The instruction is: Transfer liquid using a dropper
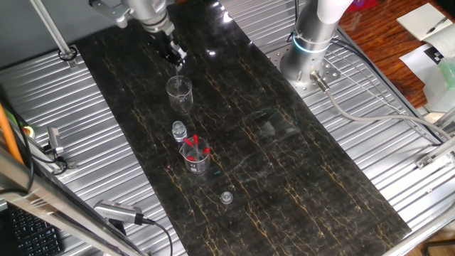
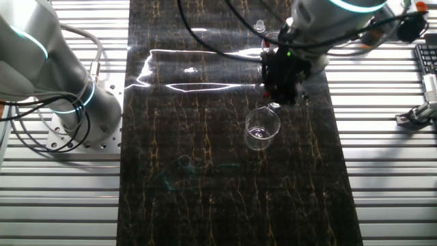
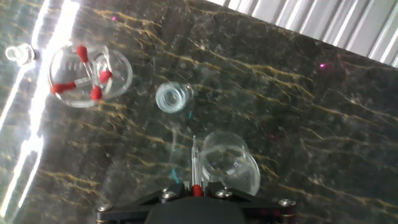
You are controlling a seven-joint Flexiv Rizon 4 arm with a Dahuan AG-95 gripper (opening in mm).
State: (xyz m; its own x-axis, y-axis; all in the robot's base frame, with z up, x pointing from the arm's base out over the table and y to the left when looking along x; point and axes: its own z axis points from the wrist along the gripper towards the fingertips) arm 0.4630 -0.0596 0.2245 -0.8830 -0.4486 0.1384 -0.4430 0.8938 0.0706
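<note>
My gripper (image 1: 175, 60) is shut on a dropper (image 3: 194, 163): its red bulb sits between the jaws and its thin glass tube points down beside the rim of an empty clear beaker (image 3: 230, 165). In one fixed view the gripper hangs just above this beaker (image 1: 179, 93). In the other fixed view the gripper (image 2: 276, 102) is above and right of the beaker (image 2: 261, 128). A second beaker (image 1: 196, 157) holds several red-bulbed droppers (image 3: 79, 74). A small clear vial (image 1: 178, 131) stands open between the two beakers, also in the hand view (image 3: 173, 98).
A small clear cap (image 1: 226, 197) lies on the dark marble slab (image 1: 298, 156) near the front, also in the hand view (image 3: 18, 53). A second robot's base (image 1: 309, 60) stands at the slab's far right edge. Ribbed metal table (image 1: 106, 142) surrounds the slab.
</note>
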